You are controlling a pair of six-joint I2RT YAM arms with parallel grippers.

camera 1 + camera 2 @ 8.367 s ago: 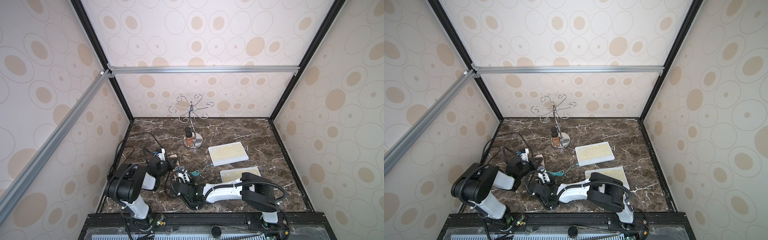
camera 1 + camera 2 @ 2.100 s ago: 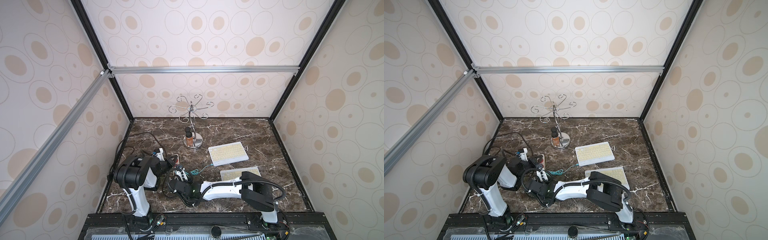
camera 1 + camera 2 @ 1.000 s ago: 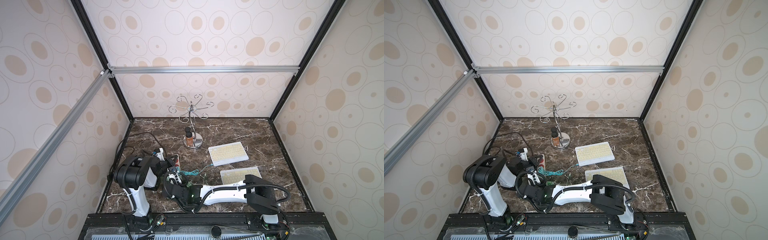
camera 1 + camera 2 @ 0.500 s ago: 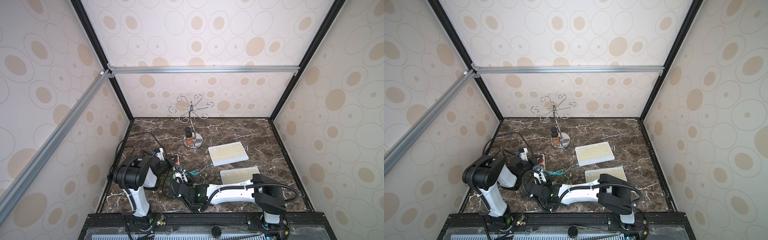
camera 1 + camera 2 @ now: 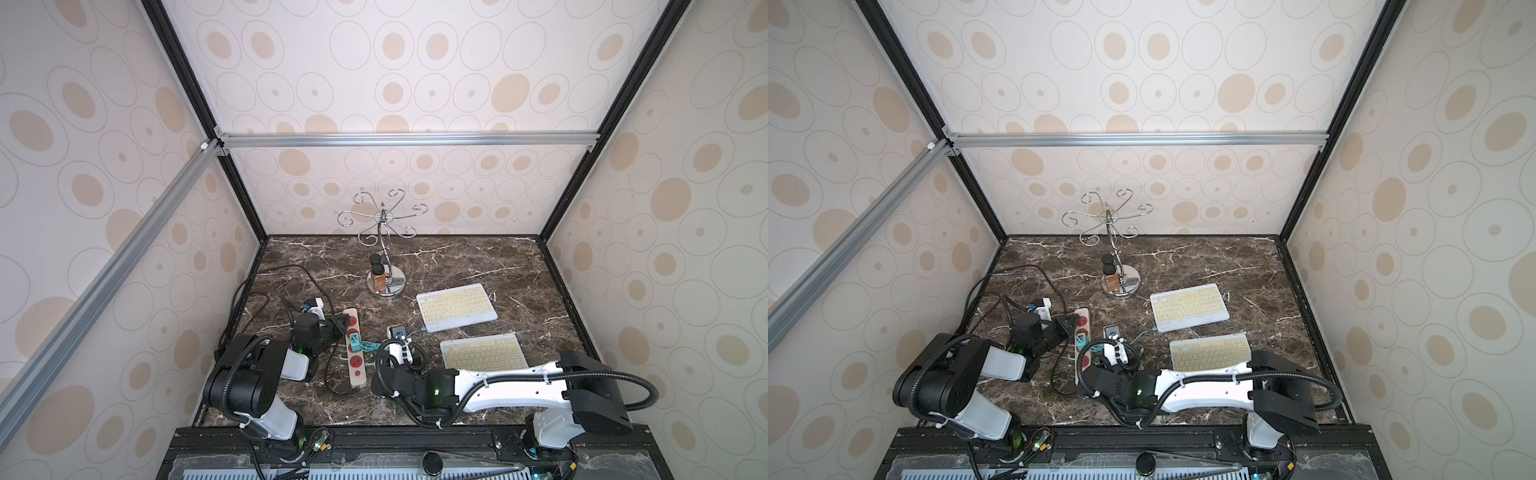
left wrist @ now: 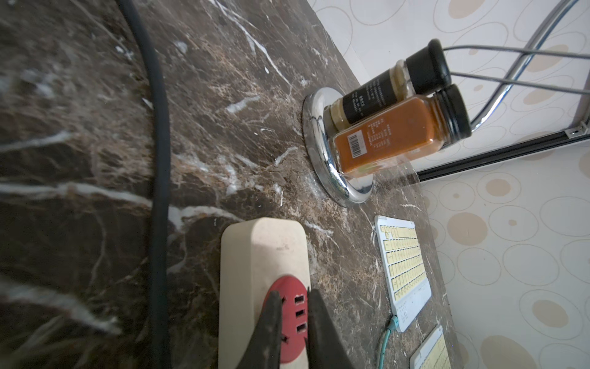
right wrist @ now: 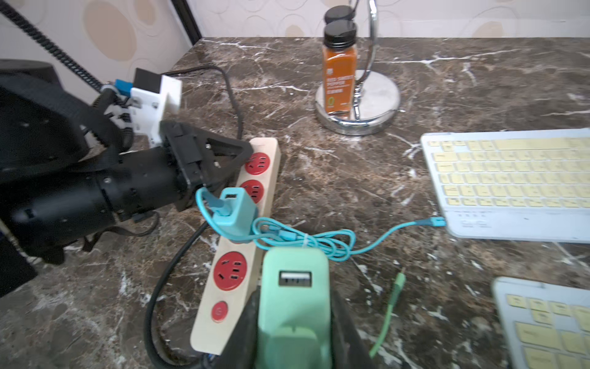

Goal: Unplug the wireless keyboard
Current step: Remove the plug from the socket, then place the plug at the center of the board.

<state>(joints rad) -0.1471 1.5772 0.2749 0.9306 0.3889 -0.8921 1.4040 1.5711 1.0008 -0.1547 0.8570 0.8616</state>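
In both top views the power strip (image 5: 353, 365) lies with its long axis running away from the robot, on the left part of the tabletop (image 5: 478, 262). The left tool (image 5: 341, 321) rests on the strip's far end. The right tool (image 5: 397, 337) sits just to the strip's right and holds a green adapter (image 5: 1112, 331) clear of the sockets. The far keyboard (image 5: 456, 307), its long axis across the tabletop and slightly skewed, lies ahead and to the right of the right tool. The near keyboard (image 5: 482, 353) lies beside that arm. We judge the right arm nearer to both.

In the left wrist view, the left tool (image 6: 294, 297) has its jaws a narrow gap apart, gripping nothing, with the tips pressed on a red socket. A teal cable (image 6: 388, 332) enters the far keyboard's corner. An orange spice jar (image 6: 392, 134) carries a barcode and print too small for us to read.

In the right wrist view, the right tool (image 7: 295, 292) is clamped on the green adapter, whose USB port is empty. A green cable (image 7: 391, 306) lies loose, and we cannot tell where its other end goes. A teal charger (image 7: 234, 214) sits in the strip, and its cable runs to the far keyboard's corner nearest the strip. We judge the green adapter to be what the coming move turns on. One line on the jar's label looks like "PEPPER".
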